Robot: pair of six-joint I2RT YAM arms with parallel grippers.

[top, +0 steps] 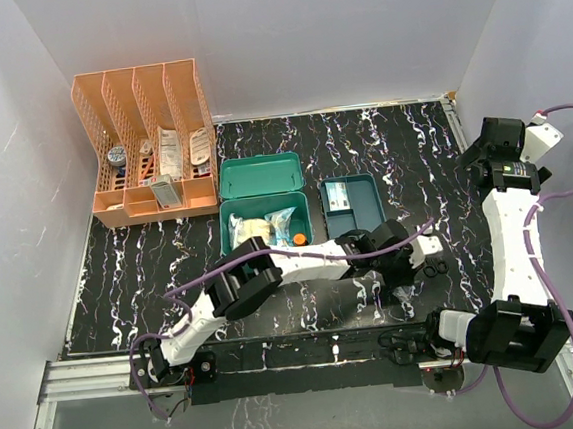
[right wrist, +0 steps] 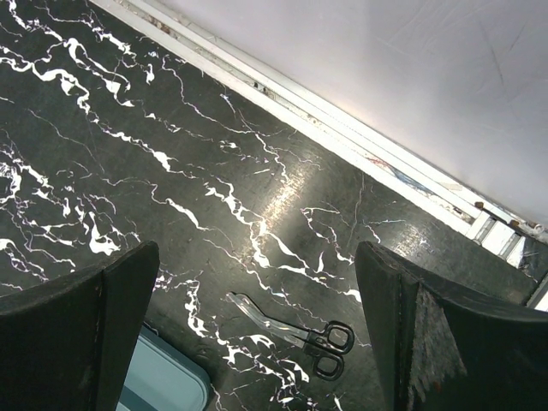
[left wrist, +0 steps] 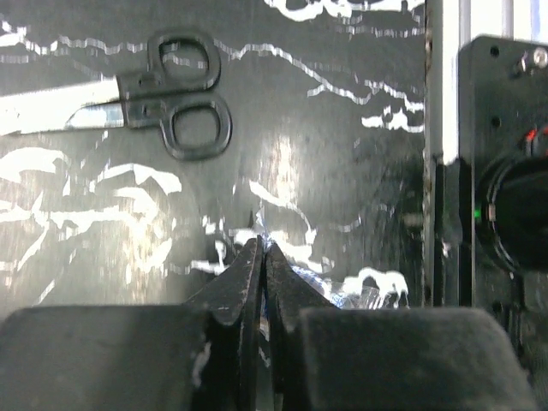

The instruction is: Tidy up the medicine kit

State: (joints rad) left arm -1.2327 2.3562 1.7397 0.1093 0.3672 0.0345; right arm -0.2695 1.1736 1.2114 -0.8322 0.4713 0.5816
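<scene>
The black, white-veined marble-pattern counter (top: 171,275) fills the top view. The left white-and-black robot arm (top: 301,261) stretches from its base at 7 o'clock across to the counter's centre-right. The right white-and-black robot arm (top: 517,234) rises from 5 o'clock to the 2 o'clock edge.

An orange slotted plastic file rack (top: 149,136) stands at 10 o'clock, with packets and small items in its slots.

The medicine kit, a teal-green rectangular plastic box with rounded corners (top: 263,208), lies open just left of the counter's centre. Its lid is flat at 12 o'clock of its base. The base holds wrapped pieces, a beige roll and a small orange item. The left arm crosses the base's near edge.

The kit's darker teal divided insert tray (top: 368,207) sits on the counter at 3 o'clock of the base, close beside it but apart.

Black-handled metal scissors (top: 434,269) lie flat at 4 o'clock of the tray, just beside the left wrist.

In the left wrist view, the left fingers (left wrist: 235,295) are pressed together on a clear, crinkled plastic packet. The scissors (left wrist: 175,107) lie at 10 o'clock of the tips, apart from them.

In the right wrist view, the right fingers (right wrist: 94,325) stand wide above the counter with nothing between them. The scissors (right wrist: 300,336) lie far below at 6 o'clock, and a rounded teal corner shows at 7 o'clock.
</scene>
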